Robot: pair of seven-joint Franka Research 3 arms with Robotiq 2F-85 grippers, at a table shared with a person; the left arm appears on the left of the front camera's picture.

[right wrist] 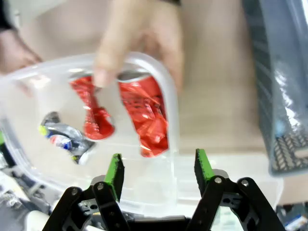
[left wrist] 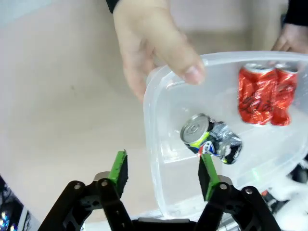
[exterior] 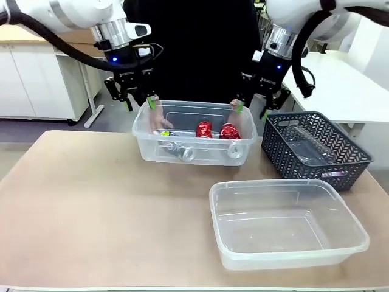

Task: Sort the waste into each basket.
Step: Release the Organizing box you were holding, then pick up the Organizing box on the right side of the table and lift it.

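Left fingers (exterior: 149,101) and right fingers (exterior: 240,107) gape empty, a tub (exterior: 143,143) wall between each pair; they should close clear of the person's hands (left wrist: 149,53).

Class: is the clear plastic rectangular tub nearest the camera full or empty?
Empty: the near clear plastic tub shows a bare bottom; red and silver metal cans lie in the far clear tub.

the two crushed cans (exterior: 204,129) are red, the third can (left wrist: 211,139) silver with blue and yellow-green print, the lattice basket (exterior: 285,152) dark grey, the table (exterior: 91,201) beige.
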